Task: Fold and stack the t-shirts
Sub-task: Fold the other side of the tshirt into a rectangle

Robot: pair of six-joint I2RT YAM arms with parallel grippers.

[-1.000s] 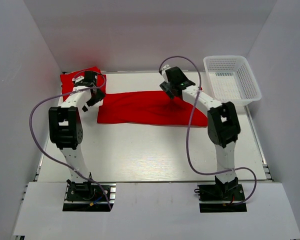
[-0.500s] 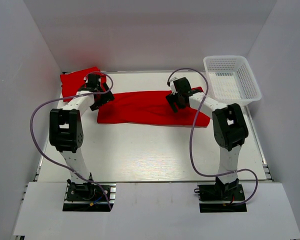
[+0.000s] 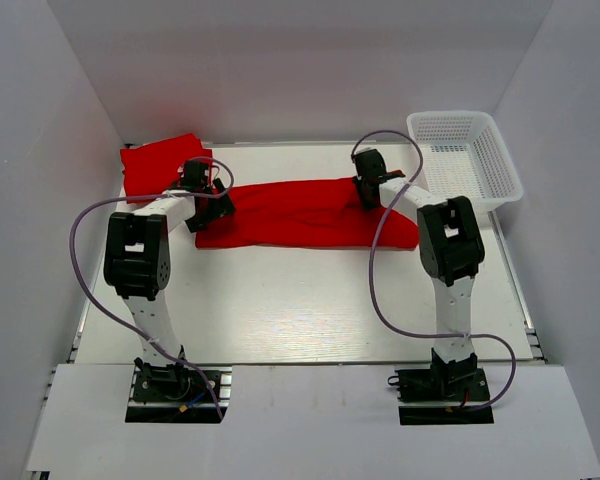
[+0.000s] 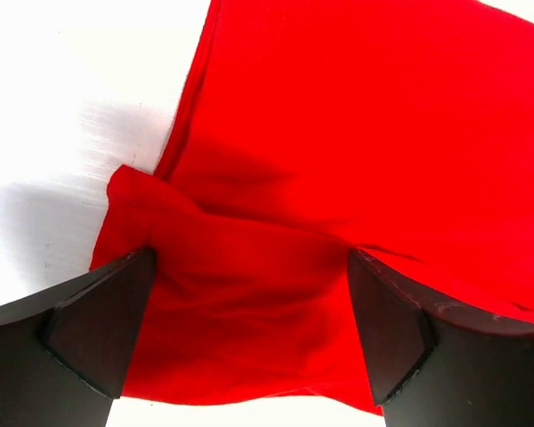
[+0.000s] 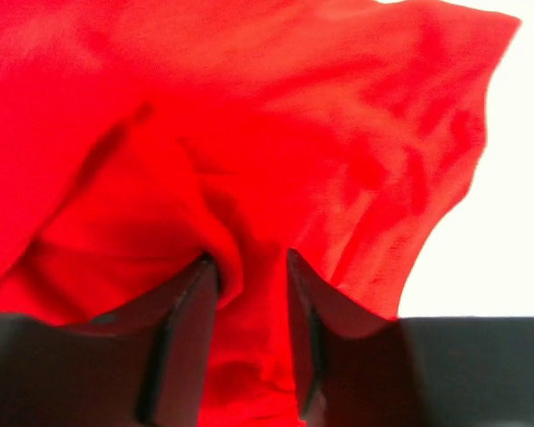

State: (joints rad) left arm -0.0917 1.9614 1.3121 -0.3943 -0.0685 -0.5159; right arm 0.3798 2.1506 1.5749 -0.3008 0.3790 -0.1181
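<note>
Across the far half of the table point(image 3: 300, 300), in the top view, a spread t-shirt point(image 3: 290, 212) lay as a long red band running left to right, a little short of the far edge. A folded t-shirt point(image 3: 155, 160) sat in the far left corner, and a white mesh basket point(image 3: 465, 155) stood at the far right corner. The left gripper point(image 3: 208, 200) was down at the band's left end. The right gripper point(image 3: 368, 190) was down on the band's far side, near its right end. How the fingers stood could not be told from this view.

At the left wrist, the left gripper point(image 4: 249, 334) had its fingers point(image 4: 98, 329) spread wide, one on each side of a rumpled flap of the spread t-shirt point(image 4: 356, 133). Both tips met the cloth, and bare table point(image 4: 71, 89) showed to the left of it.

At the right wrist, the right gripper point(image 5: 254, 294) had its fingers point(image 5: 182, 338) drawn narrow. A raised ridge of the spread t-shirt point(image 5: 338, 133) lay against the left finger, with a gap still open between them. The cloth bunched in folds around the tips, and white table point(image 5: 507, 222) showed at the right.
</note>
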